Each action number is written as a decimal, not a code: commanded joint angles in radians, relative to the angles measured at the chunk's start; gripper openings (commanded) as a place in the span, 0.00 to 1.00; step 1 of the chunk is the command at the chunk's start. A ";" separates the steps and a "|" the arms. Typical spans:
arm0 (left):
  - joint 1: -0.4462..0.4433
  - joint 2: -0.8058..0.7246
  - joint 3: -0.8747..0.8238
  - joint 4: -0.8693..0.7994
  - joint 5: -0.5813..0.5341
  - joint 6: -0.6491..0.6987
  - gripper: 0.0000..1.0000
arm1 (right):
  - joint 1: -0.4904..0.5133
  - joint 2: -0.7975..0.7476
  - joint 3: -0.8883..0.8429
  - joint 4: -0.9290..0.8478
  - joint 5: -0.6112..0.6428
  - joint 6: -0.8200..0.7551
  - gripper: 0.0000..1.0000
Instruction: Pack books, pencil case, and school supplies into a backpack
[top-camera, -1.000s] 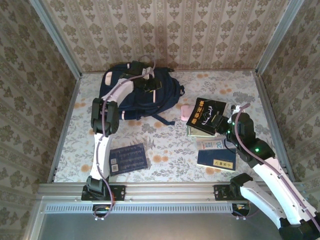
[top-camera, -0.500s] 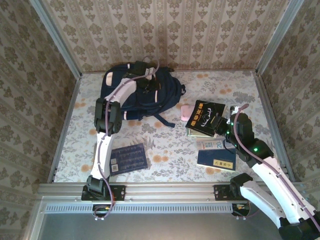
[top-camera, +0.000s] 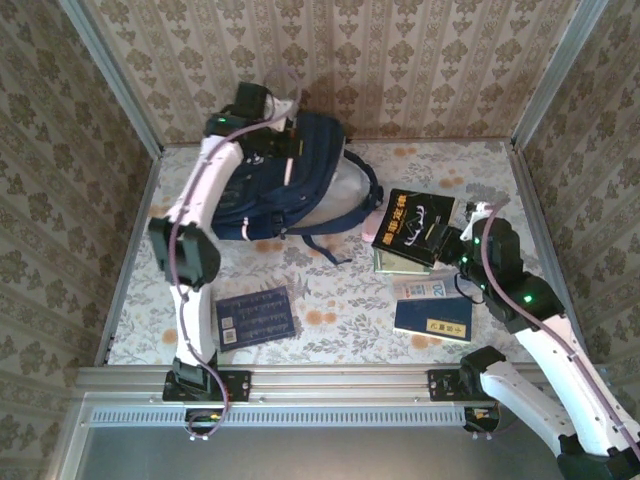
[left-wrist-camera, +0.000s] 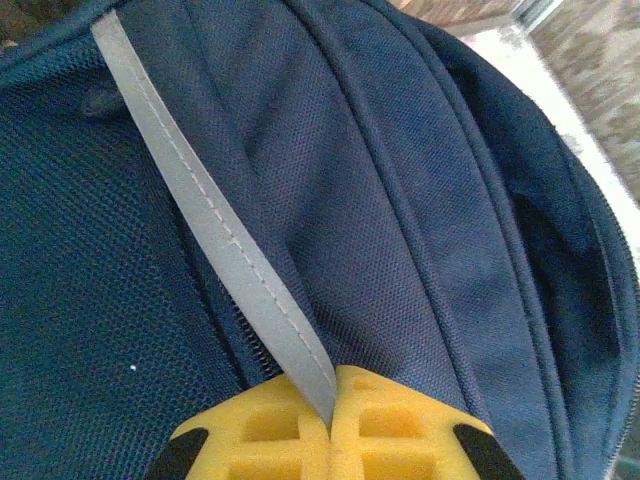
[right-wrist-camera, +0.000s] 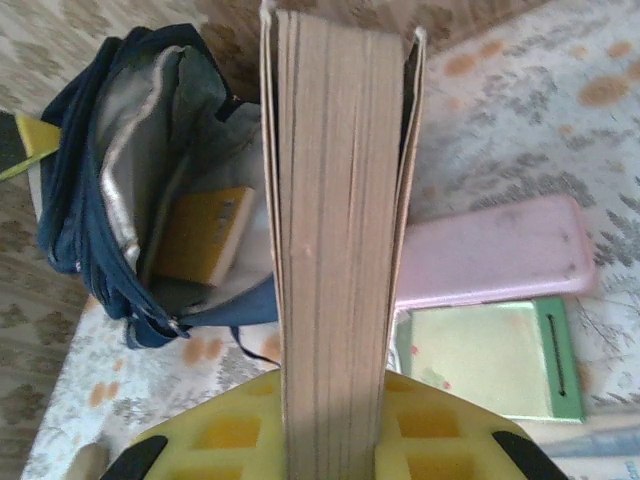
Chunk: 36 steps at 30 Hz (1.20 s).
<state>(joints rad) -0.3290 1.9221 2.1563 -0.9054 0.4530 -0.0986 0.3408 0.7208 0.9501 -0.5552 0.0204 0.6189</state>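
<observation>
Left arm (top-camera: 200, 190) now higher, left gripper (left-wrist-camera: 330, 425) pinched on backpack (left-wrist-camera: 420, 200) trim stripe (left-wrist-camera: 200, 210); right gripper (right-wrist-camera: 333, 430) clamped on black book (right-wrist-camera: 335, 200).

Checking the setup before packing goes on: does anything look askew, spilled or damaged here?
Nothing spilled or damaged. The backpack hangs tipped up by its pale trim stripe, pinched in the left gripper, mouth gaping rightward. The right gripper holds the black book tilted over the green-and-white pad.

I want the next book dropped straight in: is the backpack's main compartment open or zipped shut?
Open. In the right wrist view the backpack gapes wide, showing its grey lining and the orange-yellow book already inside.
</observation>
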 joint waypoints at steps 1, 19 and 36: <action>0.023 -0.161 -0.106 0.120 0.179 0.035 0.00 | -0.005 -0.013 0.090 0.029 -0.115 -0.036 0.00; 0.079 -0.353 -0.464 0.531 0.673 -0.168 0.00 | -0.008 0.210 0.133 0.140 -0.427 0.307 0.00; 0.033 -0.352 -0.427 0.534 0.756 -0.163 0.00 | 0.007 0.426 0.119 0.304 -0.370 0.203 0.00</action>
<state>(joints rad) -0.2874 1.6592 1.6573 -0.5220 1.0904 -0.2768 0.3386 1.1248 1.0237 -0.3637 -0.3023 0.8650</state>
